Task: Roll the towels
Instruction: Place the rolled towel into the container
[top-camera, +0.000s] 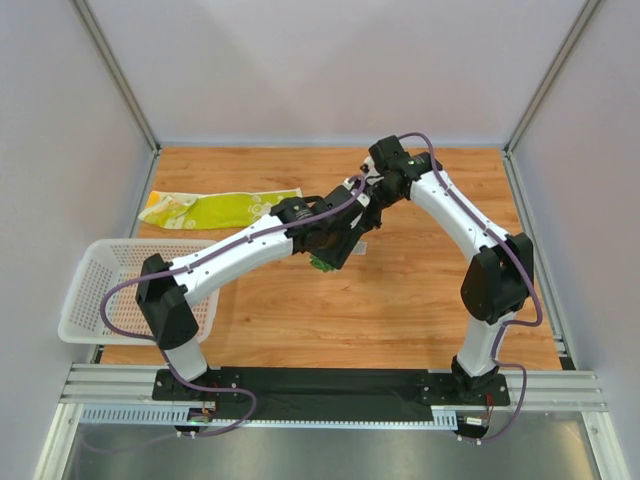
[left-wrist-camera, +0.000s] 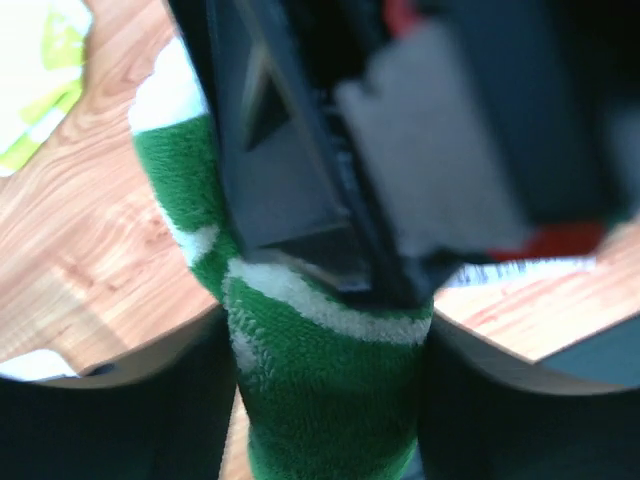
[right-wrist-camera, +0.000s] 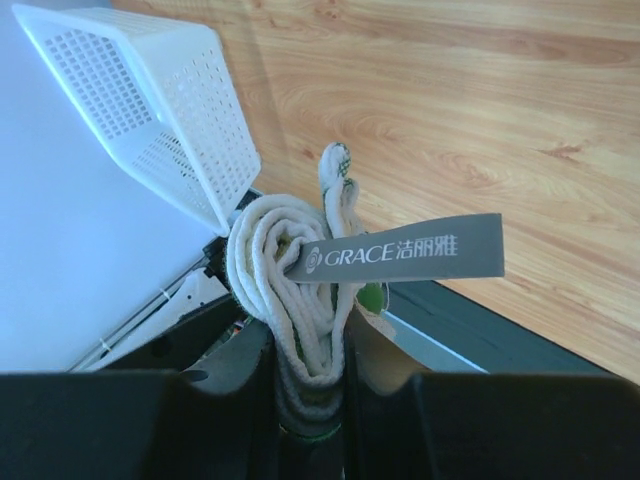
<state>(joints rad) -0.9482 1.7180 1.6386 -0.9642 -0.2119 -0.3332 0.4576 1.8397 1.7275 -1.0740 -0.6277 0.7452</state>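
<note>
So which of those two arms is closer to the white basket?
Left. The left arm bends with its elbow over the basket's right edge. The right arm stands across the table on the opposite side, reaching in to the green towel at the middle.

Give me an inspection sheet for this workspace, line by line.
Surface: wooden table, no spills seen.
Job's things: dark green towel rolled, at centre between both grippers; lime-yellow towel lying flat, not rolled, far left.
Clutter: white mesh basket overhanging the table's left edge.
Grippers: right gripper shut on the roll's end; left gripper has the roll filling its gap, clamp uncertain.
Cables: purple cables along both arms, no snag seen.
Surroundings: pale walls, metal frame posts.
</note>
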